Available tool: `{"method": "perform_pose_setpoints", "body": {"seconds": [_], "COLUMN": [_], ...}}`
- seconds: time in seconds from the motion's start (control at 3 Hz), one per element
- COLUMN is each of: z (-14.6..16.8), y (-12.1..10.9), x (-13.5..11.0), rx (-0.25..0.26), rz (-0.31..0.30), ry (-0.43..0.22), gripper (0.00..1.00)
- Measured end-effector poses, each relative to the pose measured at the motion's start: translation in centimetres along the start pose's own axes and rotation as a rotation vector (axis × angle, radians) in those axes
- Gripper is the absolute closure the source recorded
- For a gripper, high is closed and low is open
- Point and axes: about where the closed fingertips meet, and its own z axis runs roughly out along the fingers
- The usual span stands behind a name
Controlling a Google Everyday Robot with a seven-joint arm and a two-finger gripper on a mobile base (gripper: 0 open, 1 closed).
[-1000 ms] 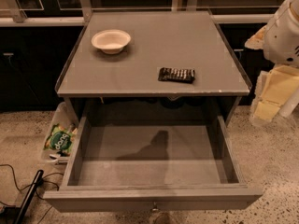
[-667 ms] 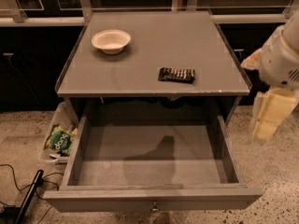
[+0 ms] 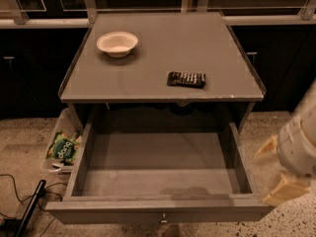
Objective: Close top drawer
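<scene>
Lower and nearer than a second ago, the end effector (image 3: 285,189) now hangs at the right edge, just beside the near right corner of the top drawer (image 3: 158,209). The frame cuts part of it off, but its fingers are apart; I cannot tell whether it touches the drawer. The drawer stands pulled well out, with its knob (image 3: 163,217) on the near front. To its left a green packet (image 3: 64,148) lies in a bin. Farther back, the surface (image 3: 207,43) carries a dark flat bar (image 3: 186,79) and a pale bowl (image 3: 117,43).
</scene>
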Motion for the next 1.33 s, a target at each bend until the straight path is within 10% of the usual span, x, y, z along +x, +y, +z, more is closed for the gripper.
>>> {"method": "perform_pose_setpoints", "body": {"seconds": [0.33,0.67,1.33], "z": [3.5,4.1,7.4], "y": [5.4,6.1,7.3], "x": [1.8,2.2,2.7], "rx": [-0.078,-0.096,-0.125], "rz": [-0.017,-0.026,-0.004], "ry": [-0.047,-0.046,-0.101], "gripper": [0.65,0.88,1.00]}}
